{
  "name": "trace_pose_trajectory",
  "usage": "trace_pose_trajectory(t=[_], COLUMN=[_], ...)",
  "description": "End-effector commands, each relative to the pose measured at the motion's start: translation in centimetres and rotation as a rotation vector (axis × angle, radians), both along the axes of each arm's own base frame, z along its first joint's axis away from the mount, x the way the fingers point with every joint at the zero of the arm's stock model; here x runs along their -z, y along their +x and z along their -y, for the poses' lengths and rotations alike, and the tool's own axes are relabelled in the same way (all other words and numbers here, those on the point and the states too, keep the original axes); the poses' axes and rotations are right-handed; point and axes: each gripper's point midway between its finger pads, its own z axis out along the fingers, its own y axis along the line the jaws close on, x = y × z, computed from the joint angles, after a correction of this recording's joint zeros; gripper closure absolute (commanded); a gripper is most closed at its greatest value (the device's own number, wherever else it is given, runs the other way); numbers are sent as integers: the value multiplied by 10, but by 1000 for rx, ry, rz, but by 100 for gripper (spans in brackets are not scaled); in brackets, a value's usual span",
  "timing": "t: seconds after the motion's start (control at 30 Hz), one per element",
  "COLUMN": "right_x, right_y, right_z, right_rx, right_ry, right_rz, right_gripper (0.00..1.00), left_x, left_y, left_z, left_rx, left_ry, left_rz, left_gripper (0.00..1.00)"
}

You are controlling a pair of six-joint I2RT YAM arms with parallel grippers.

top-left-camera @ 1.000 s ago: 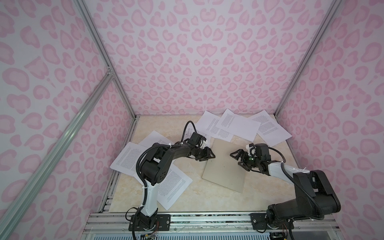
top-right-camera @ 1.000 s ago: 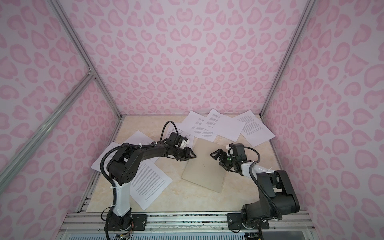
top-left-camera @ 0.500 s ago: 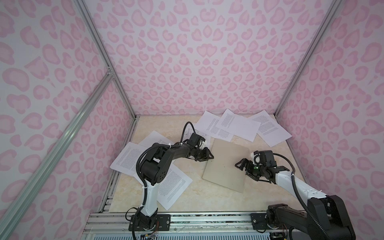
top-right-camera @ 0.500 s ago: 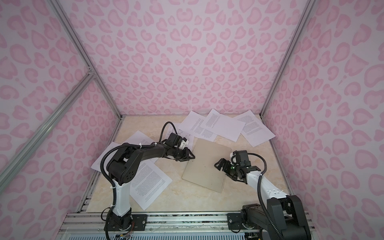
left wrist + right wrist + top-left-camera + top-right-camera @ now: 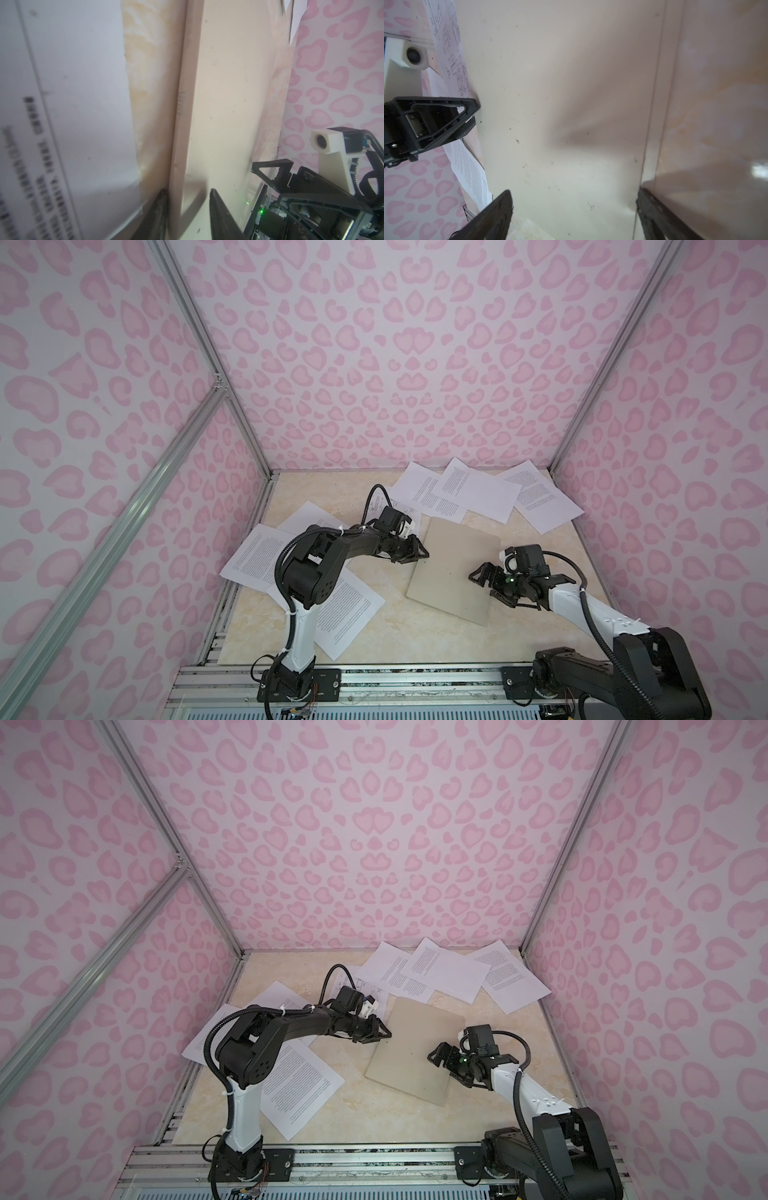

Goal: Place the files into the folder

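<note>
While folder (image 5: 453, 568) stays closed, flat mid-table (image 5: 415, 635), right gripper (image 5: 482, 585) has dropped lower, nearer front, over folder's right part: jaws wide, holding nothing. Left gripper (image 5: 422, 556) jaws narrower than before, partly apart, straddling folder's left edge; real pinch unclear. Count: one folder; seven files (image 5: 473, 489) seen, four back, three left, all outside folder. Left arm (image 5: 316, 568) covers left sheets; drawing sheet (image 5: 450, 62) mostly hidden.

You see a cream marbled counter (image 5: 415, 639) boxed in by pink heart-spotted walls (image 5: 395, 364), with aluminium struts (image 5: 195, 327) at the corners and a metal rail (image 5: 415, 680) along its near edge
</note>
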Motion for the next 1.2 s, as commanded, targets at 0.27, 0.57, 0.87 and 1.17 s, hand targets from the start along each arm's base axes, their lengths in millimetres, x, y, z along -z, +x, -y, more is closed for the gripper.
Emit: trace_pose_trajectory(t=[0.27, 0.57, 0.87, 1.17], right_x=[20, 7, -65, -67], right_y=[-15, 12, 50, 76], right_z=[-1, -29, -53, -18], right_rx=[1, 46, -125, -99], right_ry=[-89, 138, 270, 79], right_rz=[-107, 10, 409, 479], right_gripper=[4, 3, 2, 2], left_x=[29, 29, 19, 21], left_y=[-13, -22, -28, -27], left_z=[-12, 1, 4, 1], left_rx=[-56, -25, 3, 4], left_ry=[70, 44, 14, 31], left_rz=[-98, -108, -95, -95], left_gripper=[63, 62, 40, 36])
